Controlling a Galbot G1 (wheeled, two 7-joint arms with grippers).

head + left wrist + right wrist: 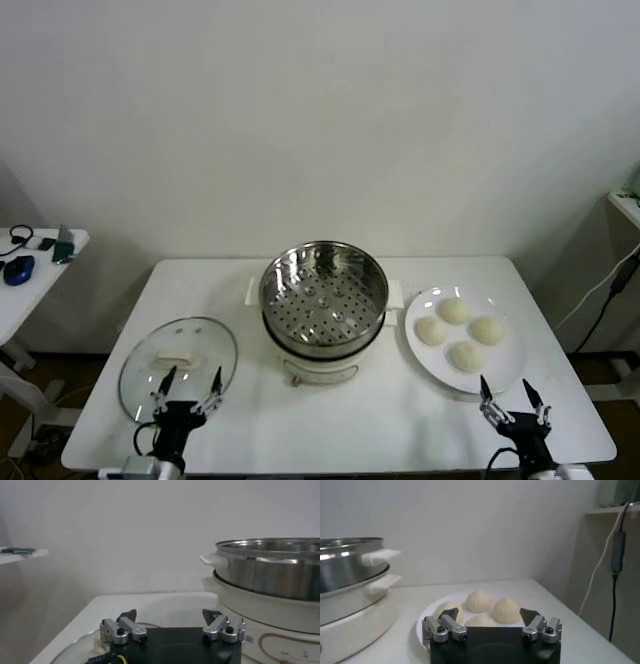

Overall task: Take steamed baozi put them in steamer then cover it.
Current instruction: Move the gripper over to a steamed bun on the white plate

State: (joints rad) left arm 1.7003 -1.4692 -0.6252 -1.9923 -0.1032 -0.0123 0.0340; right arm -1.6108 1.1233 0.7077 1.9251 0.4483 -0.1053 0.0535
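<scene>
A: Steel steamer [323, 290] sits mid-table, uncovered and empty, I'd guess ready for loading. How many baozi?

B: Four steamed baozi [461, 331] on one white plate [421, 361] right of the steamer. One glass cover [178, 364] lies flat to its left.

A: Grippers?

B: Right gripper [513, 402] hovers spread before the plate; left gripper [186, 391] spread over the cover's near edge, both holding nothing.

The desk [330, 420] is plain white, as is the wall behind it. The steamer [323, 290] is shiny silver steel, its floor dotted with rows of small round holes, over a cream-white pot base. Four baozi [458, 330] are pale cream on a white plate [420, 345]. The cover [178, 365] is clear glass with a cream handle, its rim seemingly metallic grey
</scene>
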